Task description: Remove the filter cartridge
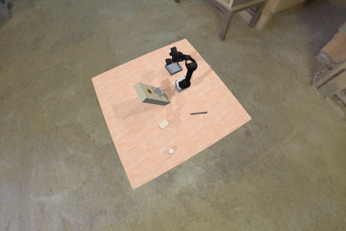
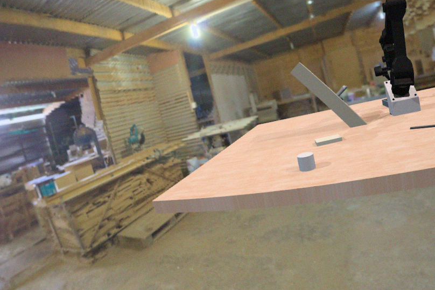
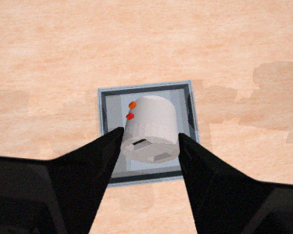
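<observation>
My gripper (image 3: 150, 135) (image 1: 169, 61) is shut on the white round filter cartridge (image 3: 153, 122), one black finger on each side of it. Two narrow slots show on the cartridge's face, and orange and red marks on its side. It hangs directly over the small grey square tray (image 3: 146, 86) (image 1: 175, 69); I cannot tell whether it touches the floor. The beige service panel (image 1: 143, 91) (image 2: 326, 95) stands tilted on the board to the left of the arm base, and its yellow-ringed socket (image 1: 149, 91) is empty.
On the wooden board lie a tan block (image 1: 164, 124) (image 2: 328, 139), a short grey cylinder (image 1: 171, 151) (image 2: 306, 161) and a dark bar (image 1: 198, 113) (image 2: 421, 127). The arm base (image 1: 180, 84) (image 2: 402, 102) stands beside the tray and the panel.
</observation>
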### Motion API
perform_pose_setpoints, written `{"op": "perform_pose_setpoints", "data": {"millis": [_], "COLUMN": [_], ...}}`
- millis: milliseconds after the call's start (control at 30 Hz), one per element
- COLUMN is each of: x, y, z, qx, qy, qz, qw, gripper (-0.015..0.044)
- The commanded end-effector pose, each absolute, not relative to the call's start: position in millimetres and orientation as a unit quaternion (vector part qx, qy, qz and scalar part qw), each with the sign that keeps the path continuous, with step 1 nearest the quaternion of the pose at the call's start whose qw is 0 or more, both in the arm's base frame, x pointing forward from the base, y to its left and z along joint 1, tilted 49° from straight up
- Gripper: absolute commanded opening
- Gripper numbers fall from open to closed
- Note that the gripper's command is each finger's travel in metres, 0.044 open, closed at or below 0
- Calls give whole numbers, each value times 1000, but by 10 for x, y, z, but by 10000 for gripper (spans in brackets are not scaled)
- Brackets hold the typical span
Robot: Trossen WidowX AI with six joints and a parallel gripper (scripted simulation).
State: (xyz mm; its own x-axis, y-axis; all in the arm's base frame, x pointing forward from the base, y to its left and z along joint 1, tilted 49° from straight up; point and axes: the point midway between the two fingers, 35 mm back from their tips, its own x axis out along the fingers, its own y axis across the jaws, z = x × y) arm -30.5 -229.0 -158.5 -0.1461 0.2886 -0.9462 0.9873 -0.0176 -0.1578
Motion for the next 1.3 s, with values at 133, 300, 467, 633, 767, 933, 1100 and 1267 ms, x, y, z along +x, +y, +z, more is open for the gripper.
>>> {"op": "perform_pose_setpoints", "data": {"millis": [133,300,467,633,767,933,1100,1267], "x": [-370,-394,-399,-387,-387,-387,-387,-367], "y": [-2015,-1792,-1727,-1742,-1742,-1742,-1742,-1947], "z": [-1862,-2038,-2081,-2050,-2050,-2050,-2050,-1899], "qx": [538,538,538,542,542,542,542,542], "qy": [594,594,594,594,594,594,594,594], "qz": [-474,-474,-474,-471,-471,-471,-471,-471], "qw": [366,365,365,362,362,362,362,362], "gripper": [0,0,0,105,210,341,440,440]}}
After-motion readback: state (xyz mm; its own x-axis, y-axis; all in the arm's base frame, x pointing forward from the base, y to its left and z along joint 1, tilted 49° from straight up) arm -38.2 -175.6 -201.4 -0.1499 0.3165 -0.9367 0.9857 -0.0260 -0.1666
